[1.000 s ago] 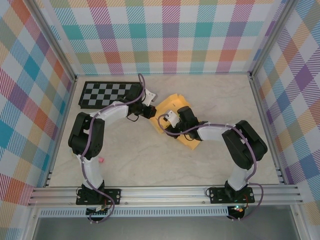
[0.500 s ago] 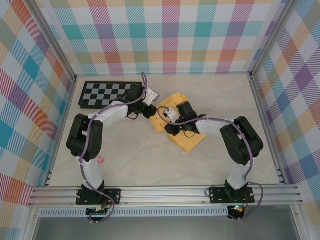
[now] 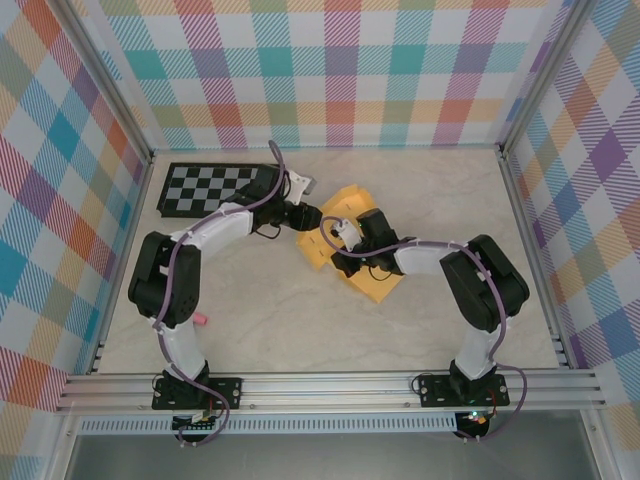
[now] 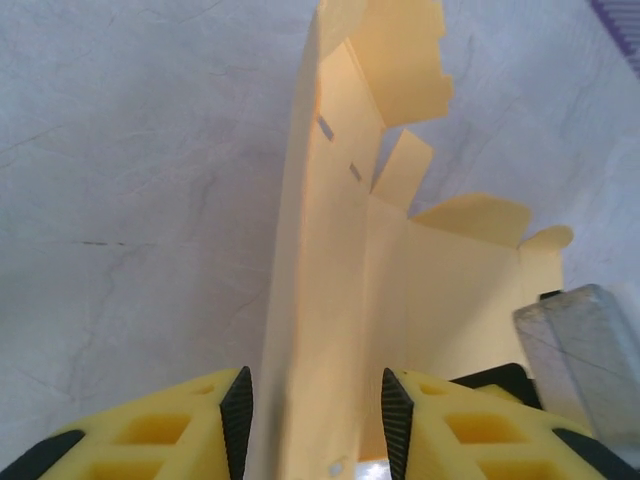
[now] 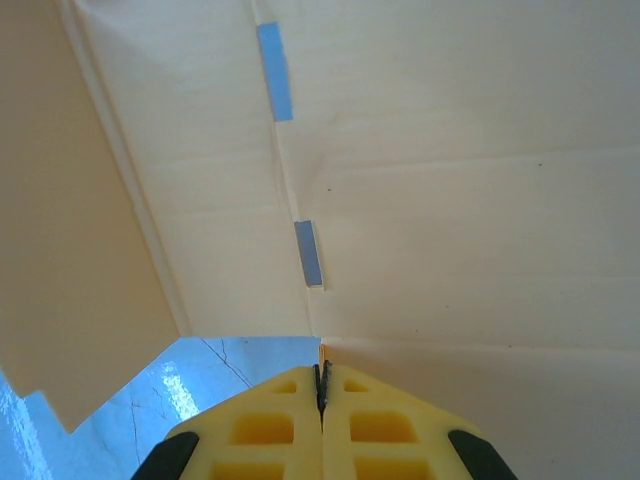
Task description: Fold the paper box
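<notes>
A: Box where?

B: paper box (image 3: pixel 378 285) lies on the table (image 3: pixel 300 330) about mid-way across, a bit toward the far edge; yellow-orange card, part folded, one panel standing up on its left side; the rest flat.

A: Left wrist view?

B: the box (image 4: pixel 330 300) has a tall panel rising between the pads; small slots cut in it; tabs and a scalloped flap past it, over the pale table.

A: Left hand?

B: left gripper (image 3: pixel 312 213) at the box's left edge; jaws apart, the upright panel standing in the gap (image 4: pixel 315 400); can't tell if the pads touch it.

A: Right?

B: right gripper (image 3: pixel 330 240) over the box's middle, near the left one; fingers pressed together (image 5: pixel 322 375), tips right at a card edge; can't tell if card is pinched between them; card (image 5: pixel 450 150) fills that view, two blue strips (image 5: pixel 308 253) along a crease.

A: Anything else?

B: checkerboard (image 3: pixel 210 188) flat in the far left corner, apart from the box; a small pink piece (image 3: pixel 201 320) near the left edge by the left arm.
</notes>
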Motion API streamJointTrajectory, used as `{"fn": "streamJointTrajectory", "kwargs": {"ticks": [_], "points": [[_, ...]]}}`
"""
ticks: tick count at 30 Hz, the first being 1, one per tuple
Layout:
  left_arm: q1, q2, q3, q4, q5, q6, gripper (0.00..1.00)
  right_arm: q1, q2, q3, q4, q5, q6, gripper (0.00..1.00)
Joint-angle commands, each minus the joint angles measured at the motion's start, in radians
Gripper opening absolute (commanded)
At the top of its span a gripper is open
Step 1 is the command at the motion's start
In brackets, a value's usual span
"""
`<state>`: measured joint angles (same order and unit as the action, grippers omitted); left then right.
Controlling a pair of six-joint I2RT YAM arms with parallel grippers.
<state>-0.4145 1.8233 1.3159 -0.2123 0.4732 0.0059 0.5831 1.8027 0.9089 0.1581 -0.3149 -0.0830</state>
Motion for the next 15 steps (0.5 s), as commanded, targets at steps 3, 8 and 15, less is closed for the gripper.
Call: {"fn": "streamJointTrajectory", "kwargs": {"ticks": [3, 8, 15], "points": [[0.036, -0.13, -0.07, 0.039, 0.029, -0.085, 0.5, 0.001, -0.018, -0.04, 0.083, -0.019, 0.026, 0.0], [0.138, -0.24, -0.17, 0.091, 0.073, -0.093, 0.57, 0.001, -0.021, -0.058, 0.111, -0.042, -0.002, 0.0], [0.175, -0.422, -0.381, 0.169, -0.108, -0.068, 0.72, 0.002, -0.057, -0.114, 0.233, -0.103, -0.038, 0.0]]}}
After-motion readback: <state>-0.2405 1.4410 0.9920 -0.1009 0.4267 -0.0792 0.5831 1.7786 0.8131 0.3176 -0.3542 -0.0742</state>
